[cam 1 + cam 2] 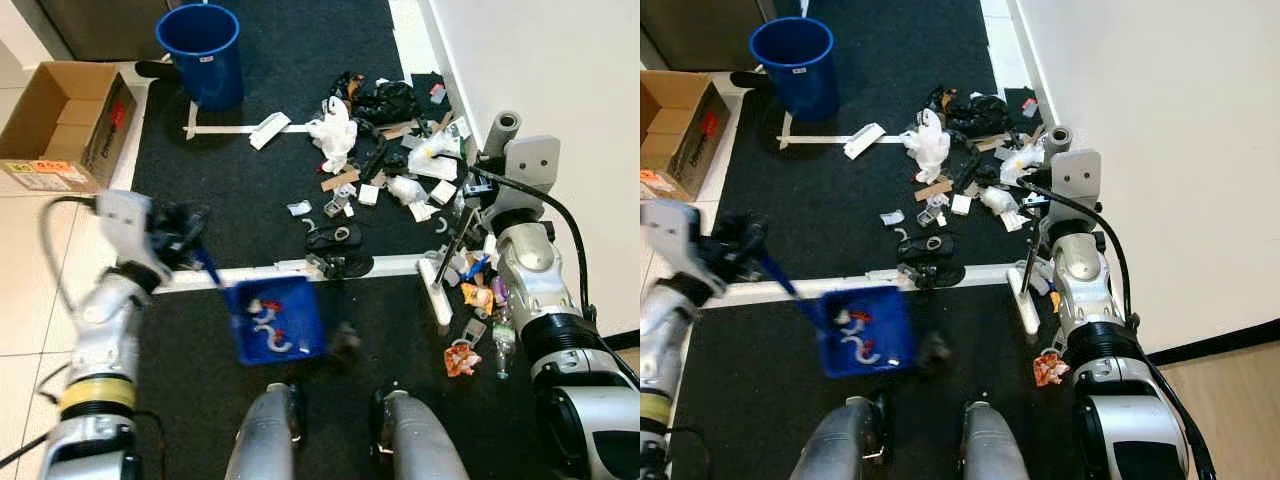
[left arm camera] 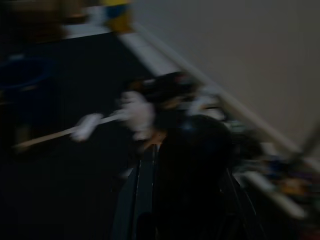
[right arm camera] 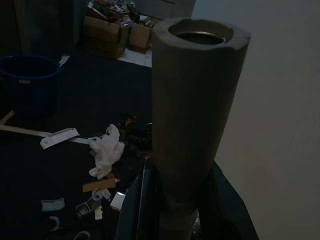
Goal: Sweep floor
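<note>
Dustpan (image 1: 275, 318), clamped in your left claw (image 1: 180, 235), already holds scraps: keep it level. Your right claw (image 1: 497, 170) grips the broom (image 1: 458, 235); the bucket (image 1: 201, 52) stands well beyond the dustpan.

Blurred litter (image 2: 150, 107) on dark mat (image 2: 60, 190) beside wall (image 2: 240, 55).

Open cardboard box (image 1: 62, 125) on pale tiles, white wall (image 1: 560, 70) at right

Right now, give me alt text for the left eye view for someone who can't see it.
The left gripper holds a blue dustpan with a few scraps above the black mat, while the right gripper grips a grey broom handle. Litter lies scattered ahead, beyond it a blue bucket.
</note>
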### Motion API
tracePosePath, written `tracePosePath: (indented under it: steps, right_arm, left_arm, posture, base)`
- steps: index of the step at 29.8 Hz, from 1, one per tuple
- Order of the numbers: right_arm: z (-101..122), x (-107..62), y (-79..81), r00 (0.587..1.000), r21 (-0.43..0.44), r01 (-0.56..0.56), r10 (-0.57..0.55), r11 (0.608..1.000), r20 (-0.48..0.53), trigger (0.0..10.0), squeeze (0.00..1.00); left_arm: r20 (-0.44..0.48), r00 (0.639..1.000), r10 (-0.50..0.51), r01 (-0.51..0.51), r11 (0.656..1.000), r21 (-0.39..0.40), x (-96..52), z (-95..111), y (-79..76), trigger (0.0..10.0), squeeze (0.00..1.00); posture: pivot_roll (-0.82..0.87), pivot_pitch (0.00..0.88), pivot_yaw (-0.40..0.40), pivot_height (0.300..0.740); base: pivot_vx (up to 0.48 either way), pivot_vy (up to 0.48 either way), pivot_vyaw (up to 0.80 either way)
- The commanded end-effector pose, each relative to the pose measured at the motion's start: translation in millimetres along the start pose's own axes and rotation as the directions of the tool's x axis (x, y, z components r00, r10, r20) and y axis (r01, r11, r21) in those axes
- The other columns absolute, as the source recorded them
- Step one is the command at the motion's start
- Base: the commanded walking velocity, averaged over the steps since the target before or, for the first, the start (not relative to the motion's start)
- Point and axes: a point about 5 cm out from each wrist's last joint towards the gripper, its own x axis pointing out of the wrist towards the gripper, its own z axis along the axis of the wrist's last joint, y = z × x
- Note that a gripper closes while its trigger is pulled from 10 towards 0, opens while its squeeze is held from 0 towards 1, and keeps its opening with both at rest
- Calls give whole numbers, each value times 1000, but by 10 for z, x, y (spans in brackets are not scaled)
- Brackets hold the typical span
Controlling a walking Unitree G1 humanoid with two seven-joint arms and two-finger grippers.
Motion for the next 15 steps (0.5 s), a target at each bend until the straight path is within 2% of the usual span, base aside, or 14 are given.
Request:
tracePosePath:
  steps: [1, 3, 6, 7, 13, 15]
  right_arm:
    - [-2, -29, -41, 1000, 0, 15, -15, 1000, 16, 10000, 0]
    - [-5, -31, -41, 1000, 3, 14, -14, 1000, 15, 10000, 0]
    - [-14, -32, -38, 1000, 12, 15, -15, 1000, 9, 10000, 0]
    - [-45, -46, -11, 1000, 17, 10, -10, 1000, 0, 10000, 0]
    - [-41, -53, -16, 1000, 5, 14, -14, 1000, 6, 10000, 0]
    - [-6, -43, -88, 999, -22, 37, -37, 999, 24, 10000, 0]
  left_arm:
    - [42, 996, -83, 83, 997, -5, 37, 63, -151, 10000, 0]
    - [50, 989, -136, 137, 990, -34, 53, 69, -256, 10000, 0]
    - [51, 989, -142, 144, 989, -36, 61, 58, -285, 10000, 0]
    - [32, 991, -131, 132, 991, -25, 76, -17, -326, 10000, 0]
    - [27, 996, -87, 87, 996, 0, 60, -44, -295, 10000, 0]
    - [29, 996, -79, 79, 997, 11, 36, -12, -248, 10000, 0]
  posture:
    - [-34, 226, -62, 740]
    - [-32, 227, -61, 740]
    - [-30, 227, -62, 740]
    - [-31, 227, -63, 740]
    - [-31, 228, -61, 740]
    - [-31, 228, -61, 740]
  base:
    - [0, 0, 0]
    - [0, 0, 0]
    - [0, 0, 0]
    - [0, 0, 0]
    - [0, 0, 0]
    - [0, 0, 0]
